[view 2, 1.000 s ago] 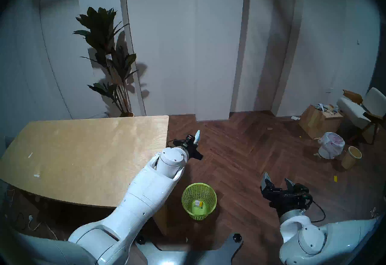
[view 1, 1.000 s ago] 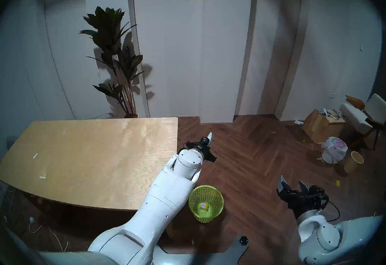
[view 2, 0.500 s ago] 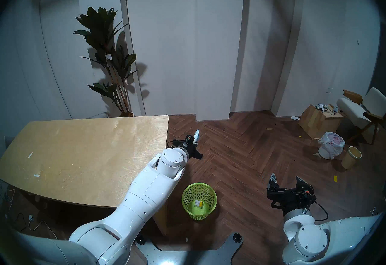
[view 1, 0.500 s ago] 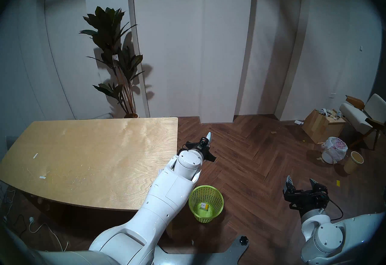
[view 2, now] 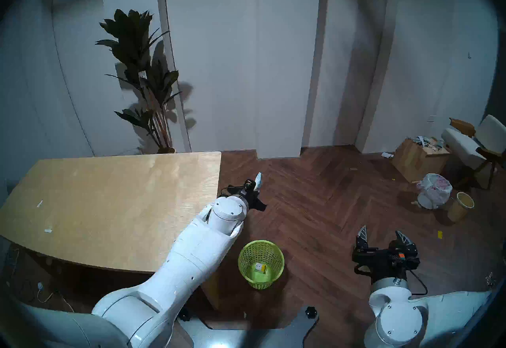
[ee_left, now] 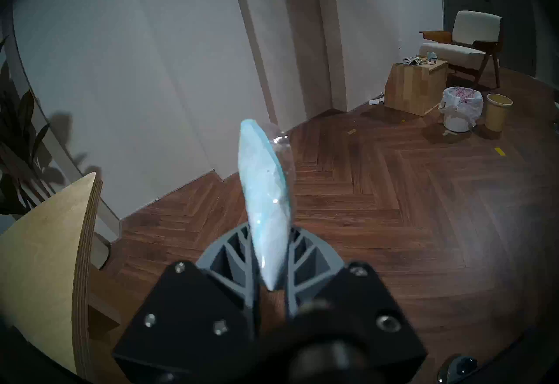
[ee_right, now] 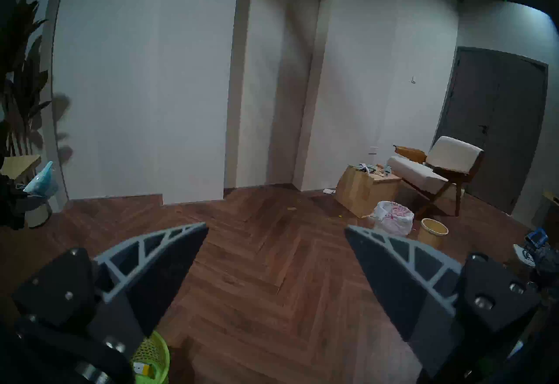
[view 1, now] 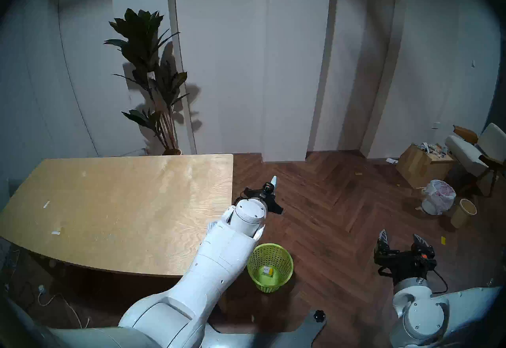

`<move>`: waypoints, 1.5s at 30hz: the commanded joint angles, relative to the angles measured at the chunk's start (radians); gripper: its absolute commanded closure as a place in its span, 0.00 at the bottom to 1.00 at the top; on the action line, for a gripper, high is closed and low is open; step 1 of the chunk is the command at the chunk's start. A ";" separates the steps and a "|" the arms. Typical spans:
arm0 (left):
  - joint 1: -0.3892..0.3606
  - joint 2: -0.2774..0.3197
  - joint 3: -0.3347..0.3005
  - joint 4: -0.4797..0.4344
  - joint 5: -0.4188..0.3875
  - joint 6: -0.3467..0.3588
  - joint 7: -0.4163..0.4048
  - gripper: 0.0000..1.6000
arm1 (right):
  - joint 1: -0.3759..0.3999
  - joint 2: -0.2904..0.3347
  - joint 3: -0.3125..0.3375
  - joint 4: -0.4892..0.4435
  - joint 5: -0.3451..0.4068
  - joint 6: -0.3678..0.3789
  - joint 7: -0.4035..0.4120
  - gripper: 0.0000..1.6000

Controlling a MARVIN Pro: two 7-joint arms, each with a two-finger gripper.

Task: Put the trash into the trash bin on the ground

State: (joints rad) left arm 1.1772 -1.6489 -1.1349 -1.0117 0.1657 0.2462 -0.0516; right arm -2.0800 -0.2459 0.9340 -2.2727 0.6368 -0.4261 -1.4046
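Pale blue-white cone-shaped wrapper (ee_left: 264,192) sits pinched between the left gripper's (ee_left: 267,256) nearly closed grey fingers (ee_left: 239,256), above the wooden floor beyond the lime-green mesh trash bin (view 1: 270,266). Right gripper (ee_right: 276,241) is spread wide, holding nothing.

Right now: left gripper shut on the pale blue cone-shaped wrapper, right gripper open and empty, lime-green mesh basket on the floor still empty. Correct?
Not quite: the lime-green mesh basket already holds a box scrap with a yellow top, as the head view shows. The left gripper does clamp the pale blue cone-shaped wrapper; the right gripper is open and empty.
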 commanded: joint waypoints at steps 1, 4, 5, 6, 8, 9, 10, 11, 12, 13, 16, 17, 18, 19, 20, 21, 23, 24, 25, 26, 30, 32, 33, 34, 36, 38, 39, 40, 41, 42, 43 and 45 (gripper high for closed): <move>-0.039 -0.017 0.006 0.001 0.006 -0.004 0.002 0.60 | 0.005 -0.014 0.000 -0.005 -0.025 0.010 -0.011 0.00; -0.037 -0.016 0.008 0.000 0.006 0.005 0.000 0.51 | 0.006 -0.017 -0.001 -0.004 -0.028 0.012 -0.013 0.00; -0.035 -0.017 0.008 0.001 0.005 0.007 0.001 0.46 | 0.007 -0.018 -0.001 -0.004 -0.029 0.012 -0.013 0.00; -0.034 -0.018 0.008 0.000 0.004 0.011 0.001 0.29 | 0.007 -0.018 -0.001 -0.004 -0.030 0.013 -0.013 0.00; -0.031 -0.017 0.009 -0.001 0.004 0.012 0.003 0.21 | 0.008 -0.019 -0.002 -0.004 -0.031 0.014 -0.014 0.00; -0.029 -0.017 0.010 -0.002 0.004 0.012 0.003 0.20 | 0.008 -0.019 -0.002 -0.004 -0.031 0.014 -0.015 0.00; -0.025 -0.016 0.011 -0.007 0.005 0.019 0.003 0.21 | 0.008 -0.020 -0.003 -0.004 -0.032 0.014 -0.015 0.00; -0.022 -0.015 0.013 -0.010 0.007 0.022 0.005 0.20 | 0.008 -0.020 -0.003 -0.004 -0.032 0.015 -0.015 0.00; -0.020 -0.015 0.014 -0.012 0.006 0.022 0.005 0.18 | 0.009 -0.020 -0.003 -0.003 -0.033 0.015 -0.015 0.00; -0.018 -0.014 0.015 -0.014 0.006 0.023 0.005 0.15 | 0.009 -0.020 -0.003 -0.003 -0.033 0.015 -0.016 0.00; -0.013 -0.012 0.018 -0.018 0.008 0.030 0.010 0.17 | 0.009 -0.021 -0.004 -0.003 -0.033 0.015 -0.016 0.00; -0.012 -0.011 0.019 -0.018 0.009 0.032 0.011 0.16 | 0.009 -0.021 -0.004 -0.003 -0.034 0.015 -0.016 0.00; -0.011 -0.011 0.019 -0.019 0.008 0.035 0.011 0.15 | 0.010 -0.021 -0.004 -0.003 -0.034 0.016 -0.016 0.00; -0.009 -0.010 0.020 -0.021 0.008 0.038 0.011 0.11 | 0.010 -0.021 -0.004 -0.003 -0.034 0.016 -0.016 0.00; -0.007 -0.009 0.022 -0.024 0.010 0.042 0.013 0.08 | 0.010 -0.021 -0.005 -0.003 -0.034 0.016 -0.017 0.00; -0.006 -0.008 0.023 -0.023 0.012 0.045 0.015 0.00 | 0.010 -0.021 -0.005 -0.003 -0.034 0.016 -0.017 0.00; -0.005 -0.007 0.024 -0.019 0.013 0.045 0.017 0.00 | 0.010 -0.021 -0.005 -0.003 -0.034 0.016 -0.017 0.00; -0.005 -0.007 0.024 -0.017 0.014 0.048 0.020 0.00 | 0.011 -0.021 -0.006 -0.003 -0.034 0.016 -0.017 0.00; -0.004 -0.007 0.025 -0.015 0.015 0.049 0.022 0.00 | 0.011 -0.021 -0.006 -0.003 -0.034 0.016 -0.017 0.00; -0.004 -0.006 0.025 -0.013 0.014 0.048 0.021 0.00 | 0.011 -0.021 -0.006 -0.003 -0.035 0.016 -0.017 0.00; -0.001 -0.002 0.026 -0.014 0.016 0.050 0.022 0.00 | 0.012 -0.021 -0.007 -0.003 -0.035 0.015 -0.018 0.00; 0.000 0.000 0.026 -0.015 0.017 0.050 0.023 0.00 | 0.012 -0.021 -0.007 -0.003 -0.035 0.015 -0.018 0.00; 0.000 0.000 0.026 -0.015 0.017 0.051 0.022 0.00 | 0.012 -0.021 -0.008 -0.003 -0.034 0.015 -0.018 0.00; 0.001 0.002 0.027 -0.015 0.019 0.052 0.023 0.00 | 0.013 -0.021 -0.008 -0.003 -0.034 0.015 -0.018 0.00; 0.004 0.003 0.027 -0.016 0.018 0.052 0.023 0.00 | 0.013 -0.020 -0.008 -0.003 -0.034 0.015 -0.018 0.00; 0.007 0.005 0.027 -0.021 0.019 0.054 0.024 0.00 | 0.013 -0.020 -0.009 -0.003 -0.034 0.015 -0.018 0.00; 0.012 0.007 0.025 -0.029 0.016 0.053 0.022 0.00 | 0.014 -0.020 -0.009 -0.003 -0.034 0.015 -0.018 0.00; 0.016 0.010 0.026 -0.038 0.018 0.053 0.023 0.00 | 0.014 -0.020 -0.009 -0.003 -0.034 0.015 -0.018 0.00; 0.020 0.013 0.025 -0.049 0.018 0.051 0.023 0.00 | 0.014 -0.020 -0.009 -0.003 -0.034 0.015 -0.018 0.00; 0.024 0.016 0.025 -0.058 0.019 0.046 0.026 0.00 | 0.014 -0.020 -0.010 -0.003 -0.034 0.014 -0.018 0.00; 0.029 0.019 0.028 -0.072 0.028 0.041 0.039 0.00 | 0.015 -0.020 -0.010 -0.003 -0.034 0.015 -0.018 0.00; 0.042 0.027 0.025 -0.118 0.032 0.030 0.053 0.00 | 0.015 -0.020 -0.010 -0.003 -0.033 0.015 -0.018 0.00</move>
State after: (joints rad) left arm 1.2044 -1.6381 -1.1057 -1.0261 0.1871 0.3014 -0.0235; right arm -2.0647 -0.2679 0.9230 -2.2708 0.6100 -0.4091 -1.4233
